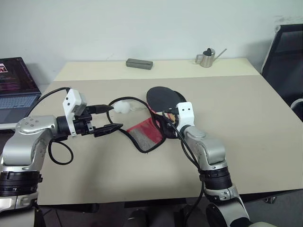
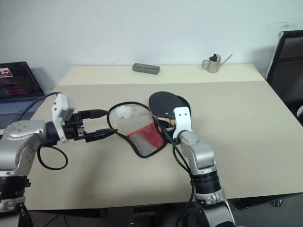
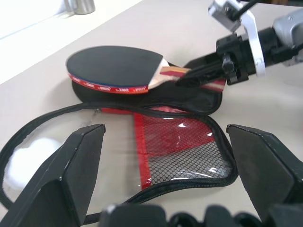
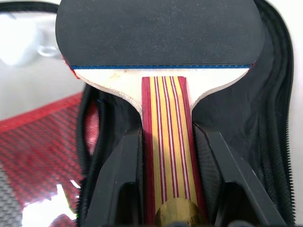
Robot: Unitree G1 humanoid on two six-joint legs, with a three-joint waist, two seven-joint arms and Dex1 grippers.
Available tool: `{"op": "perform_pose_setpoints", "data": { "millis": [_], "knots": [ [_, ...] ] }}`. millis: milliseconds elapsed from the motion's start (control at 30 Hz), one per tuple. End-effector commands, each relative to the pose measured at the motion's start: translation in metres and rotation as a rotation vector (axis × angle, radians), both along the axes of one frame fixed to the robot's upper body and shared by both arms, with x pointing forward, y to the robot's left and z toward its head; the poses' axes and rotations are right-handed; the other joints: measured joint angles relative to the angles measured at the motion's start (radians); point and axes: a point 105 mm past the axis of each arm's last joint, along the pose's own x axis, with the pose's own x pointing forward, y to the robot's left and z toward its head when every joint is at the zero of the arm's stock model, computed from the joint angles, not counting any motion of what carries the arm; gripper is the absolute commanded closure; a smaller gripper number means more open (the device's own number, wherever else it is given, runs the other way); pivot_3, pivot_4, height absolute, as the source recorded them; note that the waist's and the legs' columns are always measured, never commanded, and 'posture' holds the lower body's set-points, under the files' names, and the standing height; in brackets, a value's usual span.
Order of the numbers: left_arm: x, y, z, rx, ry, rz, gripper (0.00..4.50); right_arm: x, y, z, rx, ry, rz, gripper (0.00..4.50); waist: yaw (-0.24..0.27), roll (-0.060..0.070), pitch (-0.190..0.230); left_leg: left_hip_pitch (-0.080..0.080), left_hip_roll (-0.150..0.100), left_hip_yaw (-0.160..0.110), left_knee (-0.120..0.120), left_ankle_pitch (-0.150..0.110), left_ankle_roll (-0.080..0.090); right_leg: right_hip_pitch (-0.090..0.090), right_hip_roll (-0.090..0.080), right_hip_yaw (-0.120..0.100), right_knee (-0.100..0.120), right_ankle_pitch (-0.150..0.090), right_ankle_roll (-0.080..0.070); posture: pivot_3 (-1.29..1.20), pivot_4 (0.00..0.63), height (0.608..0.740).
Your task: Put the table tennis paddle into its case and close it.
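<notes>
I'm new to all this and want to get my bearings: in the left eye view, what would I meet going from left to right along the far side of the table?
Laptop → grey rectangular block → small metal watering can → black chair.

Black-faced table tennis paddle [image 3: 116, 68] with striped wooden handle lies over the unzipped, spread-open black-and-red case [image 3: 180, 146]

The left arm is held out across the body, its two-fingered black left gripper [image 1: 108, 119] spread wide and holding nothing. The right arm is extended forward, the two-fingered black right gripper [image 4: 166, 182] clamped on a red-and-tan striped wooden handle.
</notes>
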Motion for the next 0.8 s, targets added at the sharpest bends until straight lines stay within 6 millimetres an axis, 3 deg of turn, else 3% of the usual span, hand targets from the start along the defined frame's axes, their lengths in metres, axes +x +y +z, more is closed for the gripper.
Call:
{"op": "perform_pose_setpoints", "data": {
  "millis": [33, 800],
  "knots": [
    [-0.004, -0.001, 0.015, 0.009, -0.057, -0.005, 0.0, 0.008, 0.008, 0.026, 0.011, -0.12, 0.017, 3.36, 0.0, 0.0, 0.0, 0.0, 0.0, 0.0, 0.0, 0.0, 0.0, 0.0, 0.0, 0.0, 0.0, 0.0, 0.0, 0.0, 0.15, 0.74],
    [-0.004, -0.007, 0.017, 0.013, -0.068, -0.017, 0.0, 0.017, 0.006, 0.001, -0.114, -0.121, -0.009, 3.36, -0.001, 0.0, 0.0, 0.0, 0.0, 0.0, 0.0, 0.0, 0.0, 0.0, 0.0, 0.0, 0.0, 0.0, 0.0, 0.0, 0.15, 0.74]
  ]
}}
